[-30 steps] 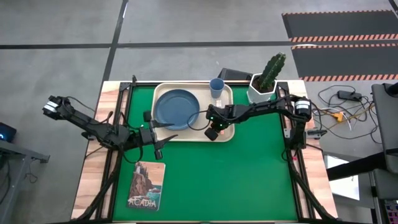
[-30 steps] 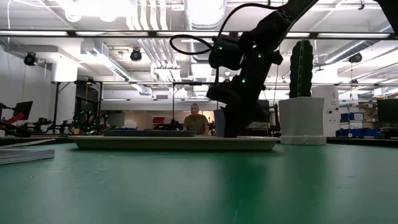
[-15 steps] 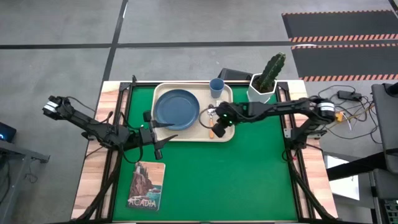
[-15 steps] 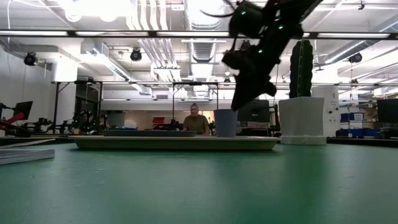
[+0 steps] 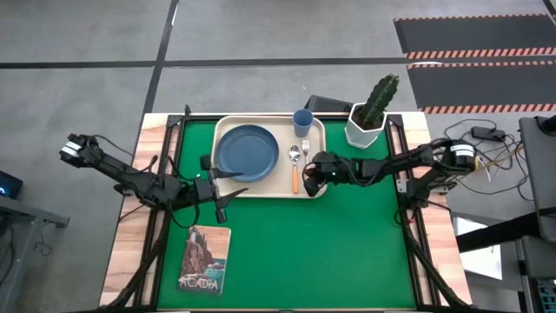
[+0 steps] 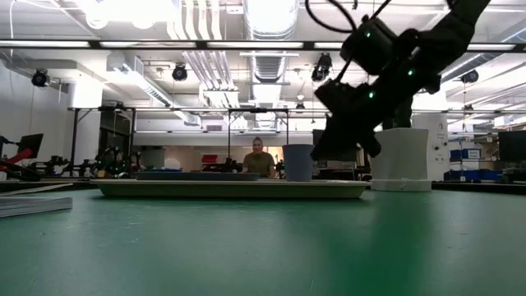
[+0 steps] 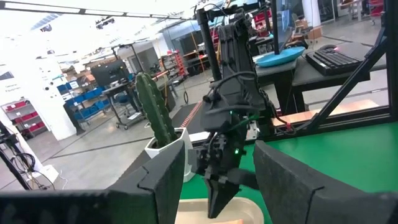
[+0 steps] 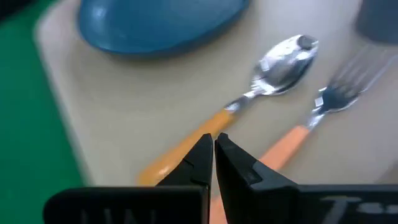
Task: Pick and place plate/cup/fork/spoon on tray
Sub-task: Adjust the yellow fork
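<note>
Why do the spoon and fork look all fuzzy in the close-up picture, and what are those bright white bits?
Right wrist view: the spoon and fork look soft and smeared, the plate too, while the right gripper is shut and sharper. The spoon's bowl glints with glare. Low view: ceiling lights blaze white, and the arm is a dark silhouette. High view: even light, faint shadows on the tray.

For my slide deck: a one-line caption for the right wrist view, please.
Right gripper, fingers shut and empty, above the tray holding spoon, fork and plate.
</note>
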